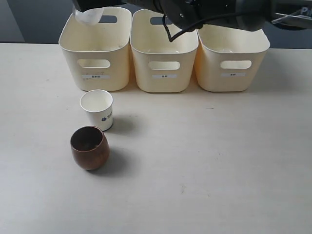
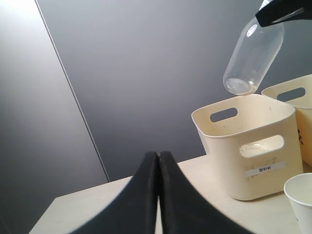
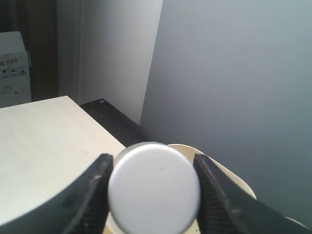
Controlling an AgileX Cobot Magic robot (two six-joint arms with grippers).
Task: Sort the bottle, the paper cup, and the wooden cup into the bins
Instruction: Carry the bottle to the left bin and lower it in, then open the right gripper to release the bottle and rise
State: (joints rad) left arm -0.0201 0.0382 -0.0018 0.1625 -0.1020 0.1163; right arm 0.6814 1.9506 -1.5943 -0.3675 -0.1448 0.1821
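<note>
A small white label is borne on the front of each of the three cream bins [image 1: 164,53] lined up across the top of the exterior view, but the print cannot be read there; in the left wrist view the label on the nearest bin [image 2: 246,146] carries a few dark characters, too small to make out. A little dark blue logo is printed low on the side of the paper cup [image 1: 97,109], which stands upright at centre left, just below the leftmost bin, with the glossy reddish-brown wooden cup [image 1: 89,147] just below it (close beside it, whether touching cannot be told). The bottle [image 2: 253,54], clear and seemingly empty, is held tilted above the leftmost bin at the upper left of the exterior view, its base downward. The right gripper [image 3: 152,187] is clamped on the bottle's white cap [image 3: 154,187], one dark finger seen on either side. The left gripper [image 2: 157,161] is seen with its fingers pressed together, nothing between them
</note>
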